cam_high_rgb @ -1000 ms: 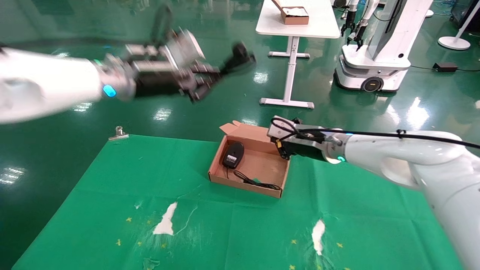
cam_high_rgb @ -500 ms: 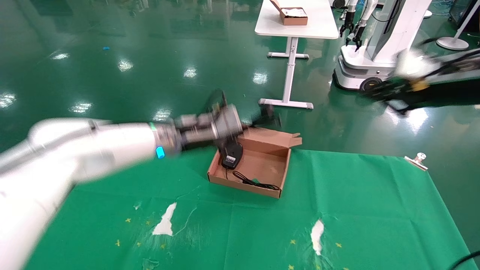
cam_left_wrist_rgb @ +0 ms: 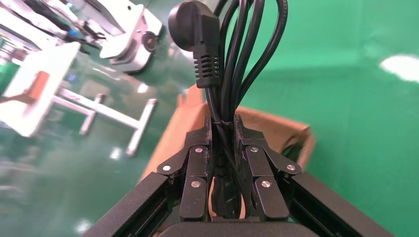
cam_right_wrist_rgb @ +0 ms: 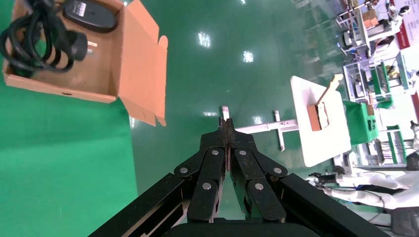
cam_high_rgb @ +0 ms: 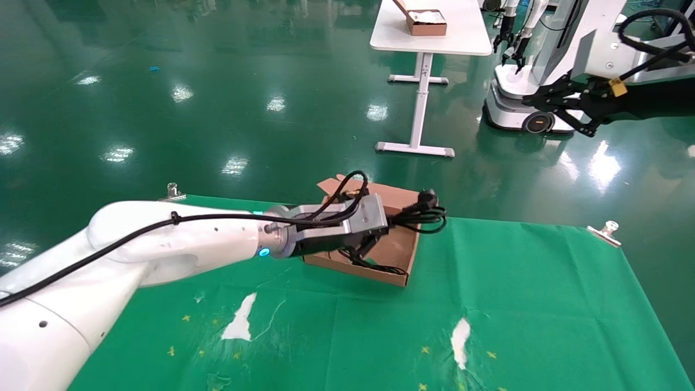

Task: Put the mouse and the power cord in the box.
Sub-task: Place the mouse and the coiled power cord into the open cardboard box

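The brown cardboard box [cam_high_rgb: 404, 255] lies open on the green cloth. My left gripper [cam_high_rgb: 386, 225] reaches in over it, shut on the power cord [cam_high_rgb: 426, 216]; the coil and chunky plug [cam_left_wrist_rgb: 197, 29] stick out past the closed fingers [cam_left_wrist_rgb: 193, 163]. In the head view this arm hides the mouse; only its thin cable [cam_high_rgb: 374, 266] shows. The right wrist view shows the mouse [cam_right_wrist_rgb: 89, 14] in the box [cam_right_wrist_rgb: 84, 74] beside the coiled power cord [cam_right_wrist_rgb: 29, 42]. My right gripper [cam_high_rgb: 535, 100] hangs shut and empty, high at the far right, away from the box.
The box's flap lid [cam_right_wrist_rgb: 143, 64] stands open at its far side. Metal clips [cam_high_rgb: 172, 191] [cam_high_rgb: 605, 231] hold the cloth's far corners. White tears [cam_high_rgb: 239, 317] mark the cloth. Beyond are a white table [cam_high_rgb: 461, 38] and another robot [cam_high_rgb: 543, 81].
My left arm swung down from high on the left to over the box, carrying the power cord. My right arm left the box flap and rose to the upper right.
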`<state>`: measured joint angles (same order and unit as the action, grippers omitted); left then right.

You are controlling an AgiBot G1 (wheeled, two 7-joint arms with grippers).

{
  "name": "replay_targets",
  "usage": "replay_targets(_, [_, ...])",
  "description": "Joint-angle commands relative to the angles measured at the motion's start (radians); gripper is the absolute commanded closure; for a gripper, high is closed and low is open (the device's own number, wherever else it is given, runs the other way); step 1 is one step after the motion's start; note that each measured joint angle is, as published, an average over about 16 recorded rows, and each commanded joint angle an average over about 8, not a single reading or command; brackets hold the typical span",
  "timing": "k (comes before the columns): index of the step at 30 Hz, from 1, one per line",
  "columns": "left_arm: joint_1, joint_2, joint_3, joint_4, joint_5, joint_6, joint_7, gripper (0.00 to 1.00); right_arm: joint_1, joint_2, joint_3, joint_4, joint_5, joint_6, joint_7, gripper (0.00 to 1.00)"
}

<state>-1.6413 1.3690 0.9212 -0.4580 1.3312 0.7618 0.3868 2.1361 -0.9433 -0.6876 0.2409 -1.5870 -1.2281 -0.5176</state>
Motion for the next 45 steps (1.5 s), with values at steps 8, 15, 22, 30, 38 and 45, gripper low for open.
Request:
replay_targets(8, [-0.001,0.000,0.143,-0.012,0.021,-0.066,-0.007,0.91,0.022,0.048,-0.024,0.121,-0.042,-0.026,0.100,0.83])
replay_targets(15, [0.005,0.001,0.195,0.012,0.010,-0.112,-0.064,0.05,0.034,0.075,-0.035,0.190,-0.061,-0.053,0.153,0.01])
replay_targets(22, [0.005,0.002,0.194,0.014,0.008,-0.114,-0.062,0.00,0.033,0.075,-0.036,0.192,-0.062,-0.054,0.151,0.00])
replay_targets(30, [0.034,-0.038,0.146,-0.031,-0.022,-0.066,-0.085,0.00,-0.010,0.082,-0.018,0.219,-0.026,-0.058,0.168,0.00])
replay_targets(38, [0.107,-0.137,0.038,-0.141,-0.102,0.045,-0.152,0.00,-0.151,0.116,0.039,0.329,0.093,-0.086,0.240,0.00])
replay_targets(45, [0.174,-0.227,-0.061,-0.240,-0.174,0.144,-0.213,0.00,-0.280,0.147,0.091,0.430,0.201,-0.112,0.306,0.00])
